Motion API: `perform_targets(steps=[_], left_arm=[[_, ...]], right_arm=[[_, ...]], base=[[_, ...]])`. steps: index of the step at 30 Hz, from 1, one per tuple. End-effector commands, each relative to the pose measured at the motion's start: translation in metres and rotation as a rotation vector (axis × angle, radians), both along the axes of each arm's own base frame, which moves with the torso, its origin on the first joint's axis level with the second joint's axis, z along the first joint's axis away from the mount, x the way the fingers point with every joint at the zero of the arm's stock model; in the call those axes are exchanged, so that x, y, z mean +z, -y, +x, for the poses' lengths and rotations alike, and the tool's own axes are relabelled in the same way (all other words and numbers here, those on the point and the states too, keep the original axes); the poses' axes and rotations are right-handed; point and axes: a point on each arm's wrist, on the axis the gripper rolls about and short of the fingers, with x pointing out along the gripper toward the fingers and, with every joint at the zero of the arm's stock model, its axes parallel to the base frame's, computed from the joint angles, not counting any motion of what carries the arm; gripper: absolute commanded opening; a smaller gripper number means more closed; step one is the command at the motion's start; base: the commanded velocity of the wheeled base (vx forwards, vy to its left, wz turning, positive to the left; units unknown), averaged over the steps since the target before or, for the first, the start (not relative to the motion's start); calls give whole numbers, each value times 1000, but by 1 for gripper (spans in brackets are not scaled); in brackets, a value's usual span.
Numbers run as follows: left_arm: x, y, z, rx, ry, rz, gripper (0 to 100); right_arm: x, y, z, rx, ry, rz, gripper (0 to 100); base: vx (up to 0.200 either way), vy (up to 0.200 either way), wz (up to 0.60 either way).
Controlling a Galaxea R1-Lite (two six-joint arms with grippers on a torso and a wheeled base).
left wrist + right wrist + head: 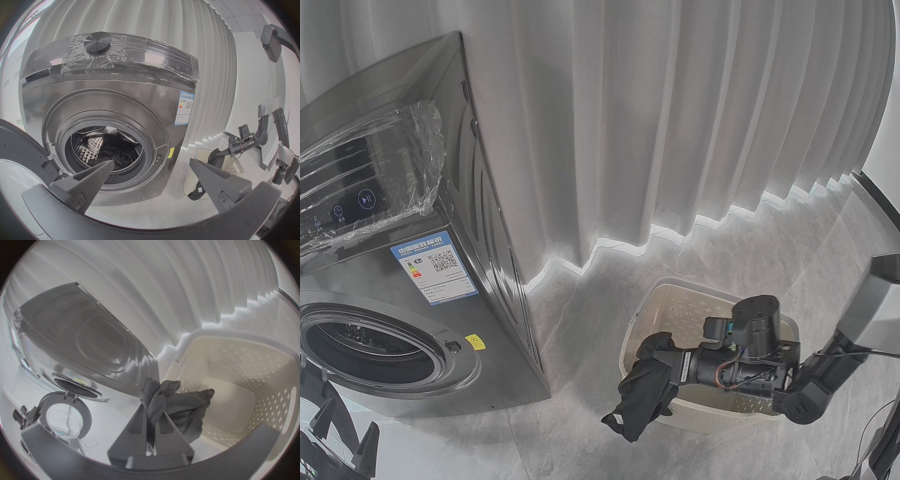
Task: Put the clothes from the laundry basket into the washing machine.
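My right gripper (657, 356) is shut on a black garment (642, 387) that hangs over the near left rim of the cream laundry basket (700, 300). In the right wrist view the gripper (152, 415) pinches the bunched garment (184, 408) above the basket (259, 371), whose bottom lies bare. The grey washing machine (412, 269) stands to the left with its round opening (369, 350) uncovered. In the left wrist view my left gripper (150, 165) is open in front of the drum (106, 150), where dark clothes (120, 154) lie. The door (18, 162) is swung open.
A white pleated curtain (675, 112) hangs behind the machine and basket. Grey tiled floor (575, 325) lies between the machine and the basket. Plastic film (369, 169) covers the machine's control panel.
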Motion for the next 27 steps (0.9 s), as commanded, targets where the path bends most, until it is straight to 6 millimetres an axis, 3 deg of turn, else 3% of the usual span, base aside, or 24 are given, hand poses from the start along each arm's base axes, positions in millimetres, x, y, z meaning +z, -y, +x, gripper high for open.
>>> perform_targets(steps=[1, 6, 8, 13, 20, 27], left_arm=[[-5, 0, 1, 1, -21, -6, 100], [-5, 0, 1, -1, -19, -9, 100], [-5, 0, 1, -1, -21, -11, 100], [-5, 0, 1, -1, -20, -17, 100], [-5, 0, 1, 1, -21, -25, 100], [-5, 0, 1, -2, -24, -44, 100]], right_arm=[[60, 12, -53, 100, 175, 79, 0], [93, 25, -78, 133, 272, 163, 0], [96, 32, -85, 138, 278, 168, 0], [104, 30, -83, 180, 323, 202, 0], [124, 30, -83, 236, 448, 317, 0], [122, 31, -85, 273, 445, 321, 0]], base=[[0, 0, 0], [0, 0, 0], [0, 0, 0], [0, 0, 0], [-200, 0, 0], [-57, 0, 0]])
